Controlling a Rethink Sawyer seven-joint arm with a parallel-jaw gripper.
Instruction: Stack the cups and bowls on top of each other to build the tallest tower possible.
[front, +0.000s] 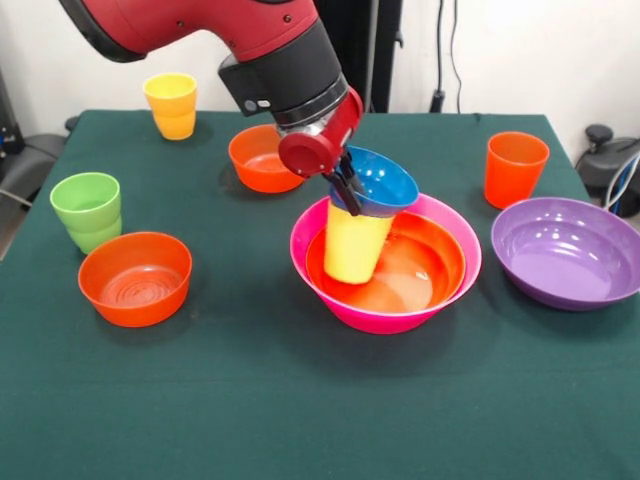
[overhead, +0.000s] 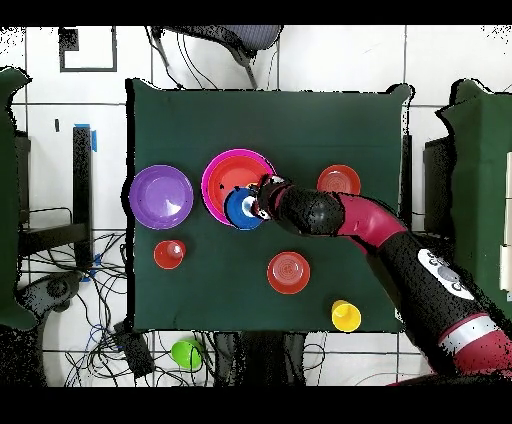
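A table (front: 200, 420) covered in dark green cloth is being shown against a plain white wall (front: 520, 50), down which black cables (front: 445, 55) are hanging. In the overhead view, a white tiled floor (overhead: 330, 60) is being seen around the table, with tangled cables (overhead: 80, 300) lying beside it and a grey chair (overhead: 225, 40) standing at its far edge.

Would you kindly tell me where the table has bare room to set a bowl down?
The wide cloth strip before the pink bowl is free. It is crowded around the gripper, blue bowl and purple bowl.
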